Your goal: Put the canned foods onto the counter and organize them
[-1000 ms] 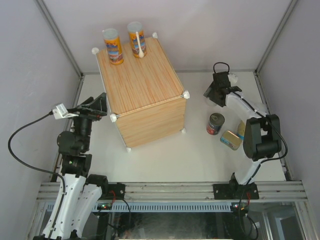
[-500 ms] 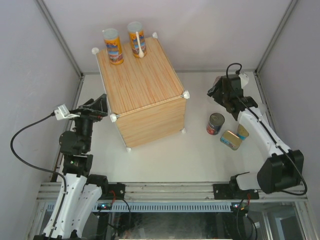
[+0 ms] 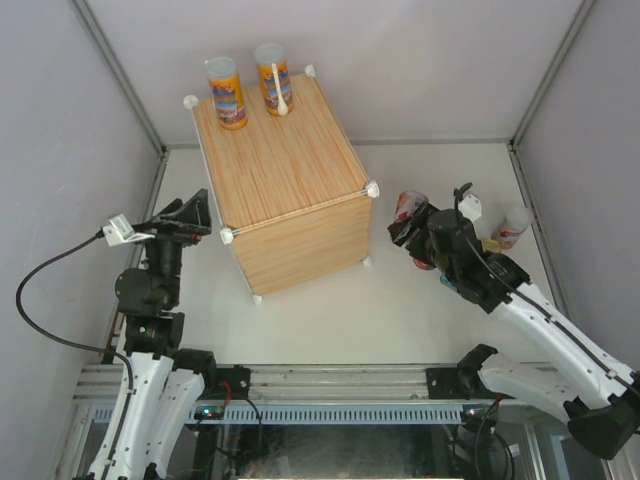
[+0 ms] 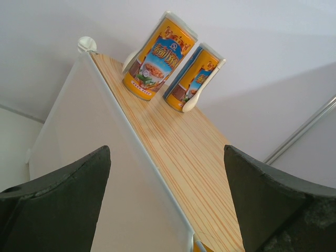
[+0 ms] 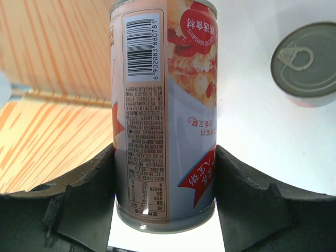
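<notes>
The counter [image 3: 285, 175] is a wood-grain cube with white ball corners. Two tall orange cans [image 3: 227, 93] [image 3: 273, 78] stand at its far left corner; both show in the left wrist view [image 4: 157, 58] [image 4: 193, 79]. My right gripper [image 3: 412, 226] is shut on a slim pale can with a red label [image 3: 408, 205], held above the table just right of the counter. In the right wrist view that can [image 5: 165, 105] sits between the fingers [image 5: 84, 194]. My left gripper [image 3: 195, 214] is open and empty at the counter's near left corner.
A round can with a pull-tab [image 5: 307, 63] lid stands beyond the held can. A pale pink can [image 3: 512, 228] stands near the right wall. Other tins are mostly hidden under my right arm. Grey walls close in the left, back and right sides.
My right gripper has swung from the far right toward the counter, carrying the slim can. The pale pink can at the right has come into view. The left arm has barely moved.
</notes>
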Motion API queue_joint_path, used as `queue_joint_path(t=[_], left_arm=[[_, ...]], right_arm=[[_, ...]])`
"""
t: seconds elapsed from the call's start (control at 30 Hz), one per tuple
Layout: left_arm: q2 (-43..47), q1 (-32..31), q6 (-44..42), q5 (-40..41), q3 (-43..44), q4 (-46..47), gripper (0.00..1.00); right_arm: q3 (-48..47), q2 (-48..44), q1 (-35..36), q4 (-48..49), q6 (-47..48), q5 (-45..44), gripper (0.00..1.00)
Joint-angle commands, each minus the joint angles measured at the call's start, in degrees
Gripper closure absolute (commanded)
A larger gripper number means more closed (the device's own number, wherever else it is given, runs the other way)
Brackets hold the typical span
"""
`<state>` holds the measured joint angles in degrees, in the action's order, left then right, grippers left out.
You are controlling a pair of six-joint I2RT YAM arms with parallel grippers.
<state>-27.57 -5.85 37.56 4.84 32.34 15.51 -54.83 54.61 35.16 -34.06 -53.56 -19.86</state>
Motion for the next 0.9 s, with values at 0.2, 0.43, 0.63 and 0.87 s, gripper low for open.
queue_joint_path(t=[0.2, 0.43, 0.63, 0.87], left_arm=[[1.31, 1.11, 3.31, 1.07, -2.04, 3.21, 0.07], [1.95, 1.12, 2.54, 1.68, -1.99, 2.60, 0.07], [2.39, 1.24, 2.63, 1.81, -1.97, 2.59, 0.07], [2.57, 1.29, 2.51, 2.01, -1.98, 2.38, 0.07]], right_arm=[[3.97, -7.47, 15.26, 5.82, -13.85, -7.62, 1.00], [4.29, -3.23, 27.86, 8.53, -23.00, -11.46, 1.00], [4.30, 1.07, 33.65, 9.62, -33.16, -11.26, 1.00], [6.97, 4.25, 34.89, 13.30, -46.76, -7.02, 1.00]])
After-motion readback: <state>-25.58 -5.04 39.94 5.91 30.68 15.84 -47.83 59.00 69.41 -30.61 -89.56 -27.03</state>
